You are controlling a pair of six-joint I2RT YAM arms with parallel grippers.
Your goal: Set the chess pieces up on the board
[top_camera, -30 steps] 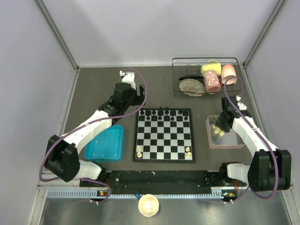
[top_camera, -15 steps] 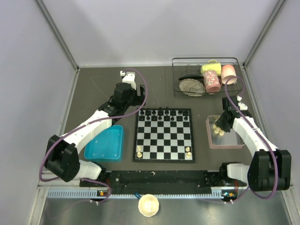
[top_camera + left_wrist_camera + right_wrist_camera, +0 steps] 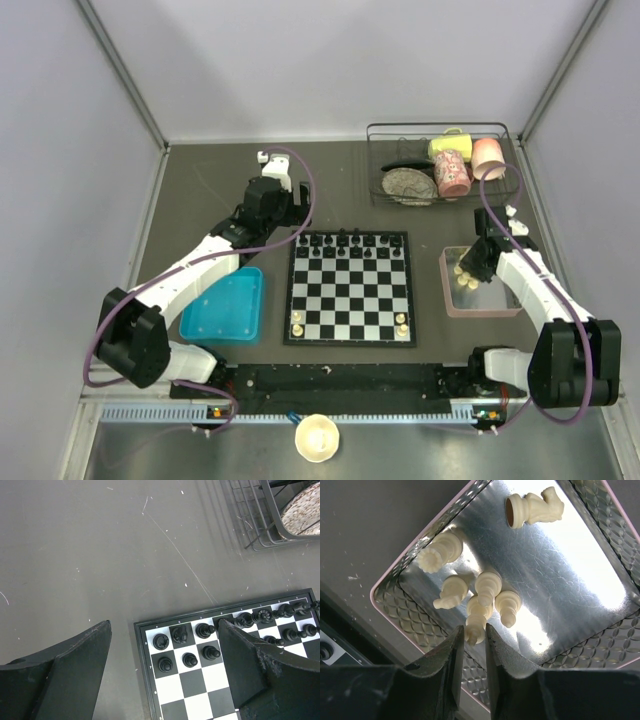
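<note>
The board [image 3: 349, 343] lies mid-table, with black pieces along its far rows and a few cream chess pieces [image 3: 297, 323] at its near corners. My right gripper [image 3: 473, 639] is low in the pinkish tray [image 3: 570, 570], shut on a cream chess piece [image 3: 477, 622] that lies among several loose cream pieces [image 3: 488, 585]; a cream knight [image 3: 535, 507] lies apart. From above, the right gripper [image 3: 478, 256] is over the tray's far left part. My left gripper [image 3: 165, 625] is open and empty above the board's far left corner [image 3: 150, 645]; it also shows from above [image 3: 285, 215].
A blue tray [image 3: 225, 305] sits left of the board. A wire rack [image 3: 372, 150] with cups and a plate stands at the back right. A cream bowl [image 3: 318, 437] sits beyond the near edge. Black pieces [image 3: 190, 659] stand under the left gripper.
The right gripper has closed somewhat, staying in place over the pinkish tray. The left arm has not moved.
</note>
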